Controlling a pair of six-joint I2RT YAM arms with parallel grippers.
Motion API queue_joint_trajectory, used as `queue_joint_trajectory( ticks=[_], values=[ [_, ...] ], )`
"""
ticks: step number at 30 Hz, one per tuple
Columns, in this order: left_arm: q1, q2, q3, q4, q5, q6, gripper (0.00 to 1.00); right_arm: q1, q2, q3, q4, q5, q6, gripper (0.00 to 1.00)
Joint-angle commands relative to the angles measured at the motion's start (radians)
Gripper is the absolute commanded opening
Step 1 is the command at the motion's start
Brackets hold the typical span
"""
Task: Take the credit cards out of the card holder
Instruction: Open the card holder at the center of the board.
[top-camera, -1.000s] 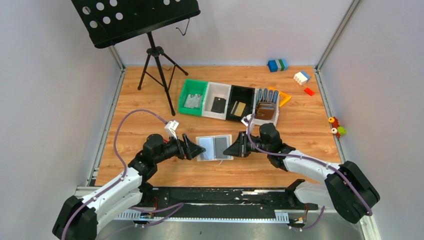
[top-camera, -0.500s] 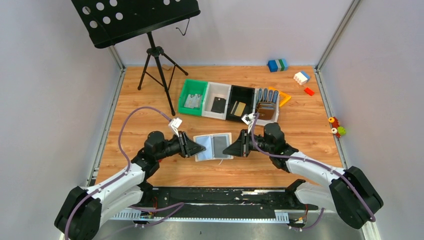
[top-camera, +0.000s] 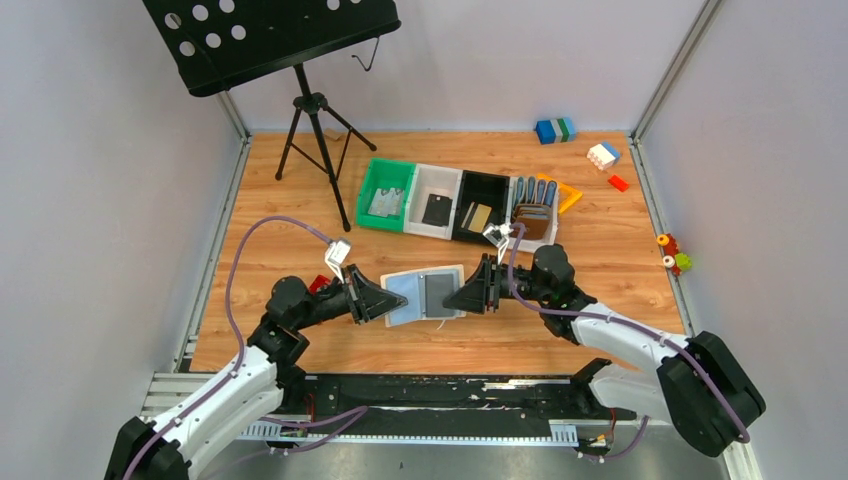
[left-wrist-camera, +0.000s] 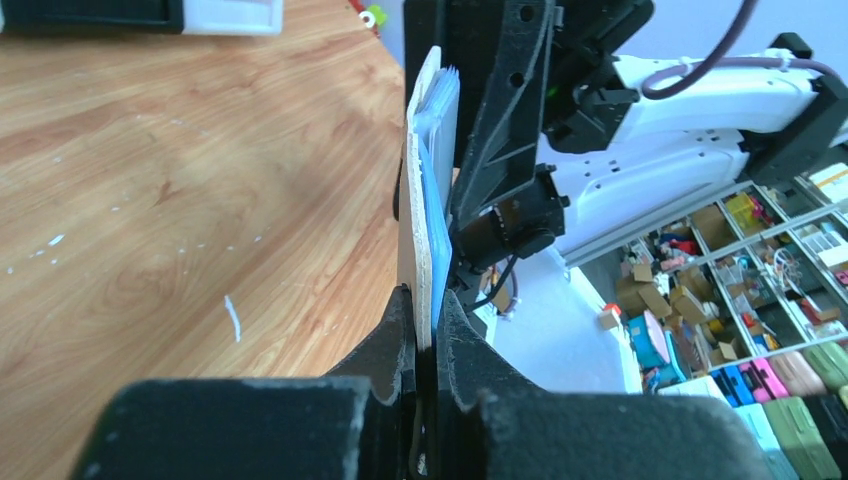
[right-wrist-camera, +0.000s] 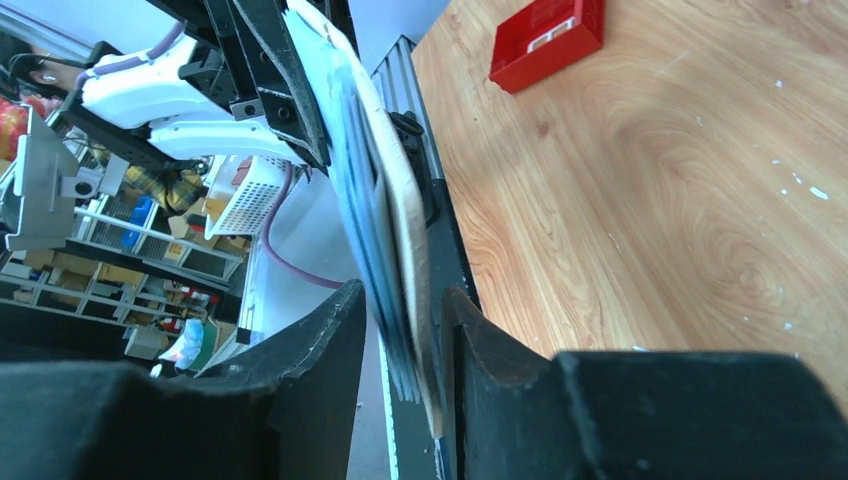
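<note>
The card holder (top-camera: 412, 292) is held open above the wood between my two grippers, pale grey outside, with a dark grey panel (top-camera: 439, 290) on its right half. My left gripper (top-camera: 393, 303) is shut on its left edge. In the left wrist view the card holder (left-wrist-camera: 418, 200) stands edge-on between the closed fingers of the left gripper (left-wrist-camera: 425, 312). My right gripper (top-camera: 456, 297) is at the right edge. In the right wrist view the right gripper (right-wrist-camera: 405, 305) is open around the card holder (right-wrist-camera: 395, 200), with a gap on one side. A gold-tan credit card (top-camera: 476, 216) lies in the black bin.
A row of bins stands behind: green bin (top-camera: 373, 176), clear bin (top-camera: 434, 176) with a black card, black bin (top-camera: 485, 181), and a white bin (top-camera: 550, 230) with brown wallets. A music stand (top-camera: 315, 130) rises at back left. Toy bricks (top-camera: 603, 154) lie at back right. A red block (right-wrist-camera: 545, 40) lies by the left arm.
My left gripper has shut on the card holder's left edge and pulled slightly back, tilting that half up. My right gripper's jaws have opened around the right edge.
</note>
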Motion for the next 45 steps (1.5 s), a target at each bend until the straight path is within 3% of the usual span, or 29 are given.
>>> queue_joint_trajectory(
  ticks=[1,5,8,12,19,24,33,45],
  values=[
    [0.002,-0.036,-0.005,0.094,0.051,-0.048,0.00,-0.003,0.022,-0.006,0.179,-0.058,0.075,0.36],
    [0.002,-0.043,-0.001,0.036,0.020,-0.041,0.00,-0.004,0.034,-0.002,0.197,-0.061,0.085,0.38],
    [0.002,-0.028,0.020,-0.079,-0.047,-0.004,0.00,-0.003,0.018,-0.008,0.165,-0.042,0.074,0.52],
    [0.002,0.021,0.012,-0.055,-0.067,-0.025,0.00,-0.004,-0.031,-0.016,0.056,-0.002,0.023,0.57],
    [0.002,0.088,0.000,0.031,-0.036,-0.054,0.00,-0.003,-0.067,-0.036,-0.007,0.007,-0.018,0.30],
    [0.002,0.089,0.011,0.042,-0.026,-0.060,0.00,-0.001,-0.054,-0.012,-0.046,0.012,-0.038,0.24],
    [0.000,0.116,0.016,0.036,-0.025,-0.051,0.00,0.019,-0.050,0.000,-0.013,-0.007,-0.052,0.01],
    [-0.062,0.200,0.031,0.052,-0.080,-0.025,0.00,0.062,-0.036,0.026,-0.017,0.008,-0.069,0.00]
  ],
)
